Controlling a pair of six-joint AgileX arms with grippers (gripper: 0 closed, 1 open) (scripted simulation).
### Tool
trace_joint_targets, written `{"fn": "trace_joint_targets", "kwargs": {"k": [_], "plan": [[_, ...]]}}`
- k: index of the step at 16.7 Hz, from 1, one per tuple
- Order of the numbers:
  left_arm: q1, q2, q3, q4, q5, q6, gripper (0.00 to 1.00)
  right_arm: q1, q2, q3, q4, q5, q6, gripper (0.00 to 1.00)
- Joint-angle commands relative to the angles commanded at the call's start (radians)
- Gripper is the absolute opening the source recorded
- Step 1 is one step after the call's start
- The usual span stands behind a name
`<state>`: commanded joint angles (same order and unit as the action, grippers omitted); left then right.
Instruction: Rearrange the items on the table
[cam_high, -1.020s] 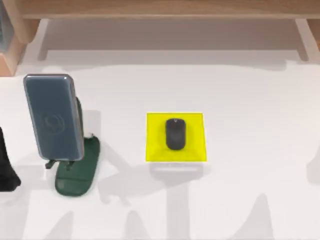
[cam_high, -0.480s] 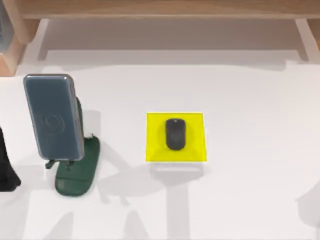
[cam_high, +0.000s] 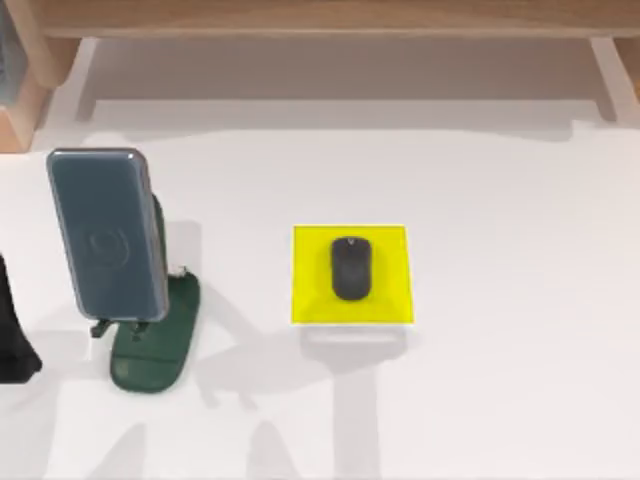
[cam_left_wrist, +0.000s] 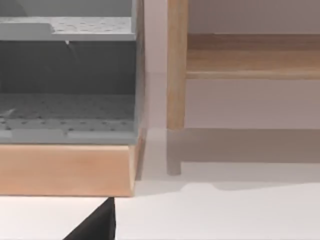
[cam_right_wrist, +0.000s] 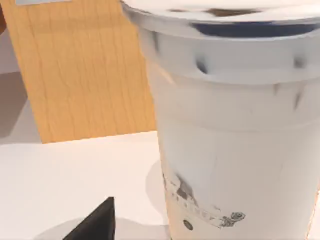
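Black mouse (cam_high: 350, 268) sits lengthwise on yellow pad (cam_high: 352, 274) mid-table; phone (cam_high: 107, 235) leans on green stand (cam_high: 155, 340), nearest left arm (cam_high: 12, 335); finger states: cannot tell.

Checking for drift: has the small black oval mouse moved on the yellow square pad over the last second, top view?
No. The small black oval mouse sits in the same spot near the middle of the yellow square pad, equally far from its edges as before.
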<state>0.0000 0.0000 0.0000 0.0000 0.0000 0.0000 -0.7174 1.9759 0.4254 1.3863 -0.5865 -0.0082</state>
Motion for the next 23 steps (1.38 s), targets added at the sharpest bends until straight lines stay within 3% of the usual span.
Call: {"fn": "trace_joint_targets", "kwargs": {"k": [7, 23], "plan": [[0.0, 0.0, 0.0, 0.0, 0.0, 0.0, 1.0, 0.018, 0.249, 0.179, 0.243, -0.068, 0.014, 1.0], [0.0, 0.0, 0.0, 0.0, 0.0, 0.0, 1.0, 0.076, 0.28, 0.284, 0.171, -0.012, 0.013, 1.0]]}}
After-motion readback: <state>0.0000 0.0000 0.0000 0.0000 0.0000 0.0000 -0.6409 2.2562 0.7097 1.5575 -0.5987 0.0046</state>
